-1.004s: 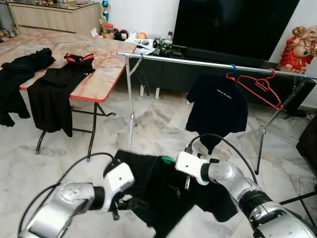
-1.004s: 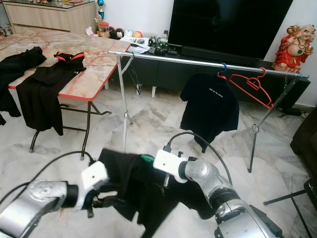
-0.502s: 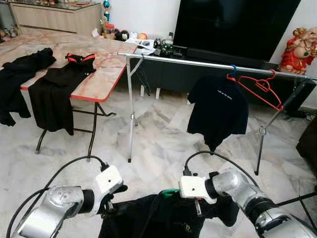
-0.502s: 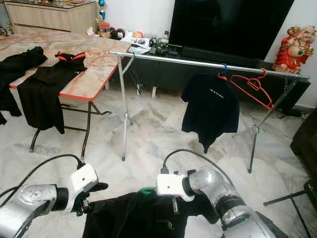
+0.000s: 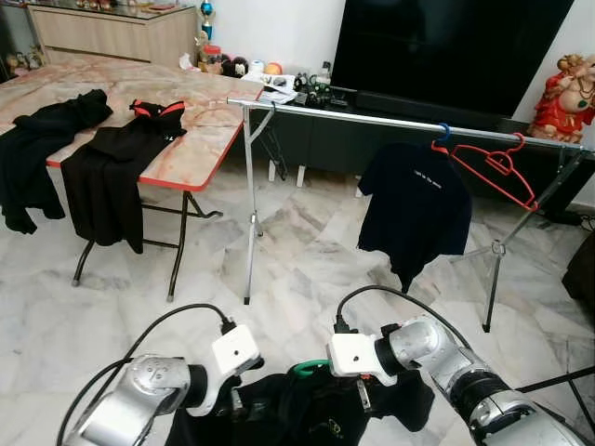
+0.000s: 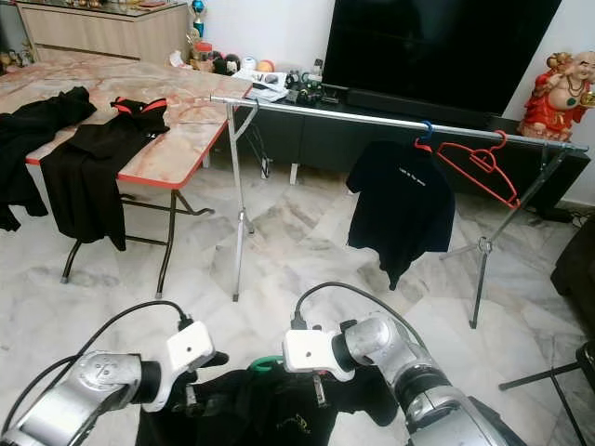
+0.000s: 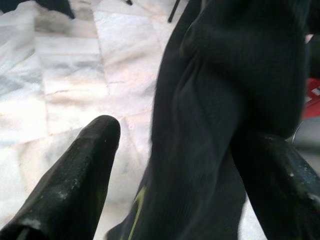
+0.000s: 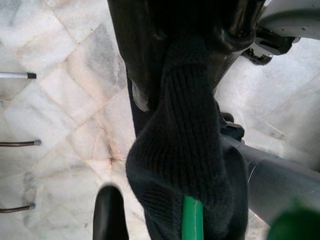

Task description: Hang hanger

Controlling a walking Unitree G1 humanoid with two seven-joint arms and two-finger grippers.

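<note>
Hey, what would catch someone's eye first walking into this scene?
Low in front, the right hand holds a black garment on a green hanger. Behind, a long silver clothes rail carries a black T-shirt and an empty red hanger; a marble-patterned folding table stands left.

the 2 head views look forward and down from above the robot's arms, across the marble floor (image 5: 307, 251) toward the clothes rail (image 5: 372, 116), the tv (image 5: 446, 46) and the surface (image 5: 186, 149) at the left, and they share nearly the whole room, with the right eye view set slightly to one side. the left wrist view sits very close, looking along the left end effector (image 7: 195, 165) past its black fingers (image 7: 75, 175) into the folds of a black garment (image 7: 225, 100) with the floor behind. the right wrist view looks down along the right end effector (image 8: 160, 200) at the same garment and the green hanger (image 8: 190, 220) from equally close, so both wrist views share the garment and floor seen low in the head views.
</note>
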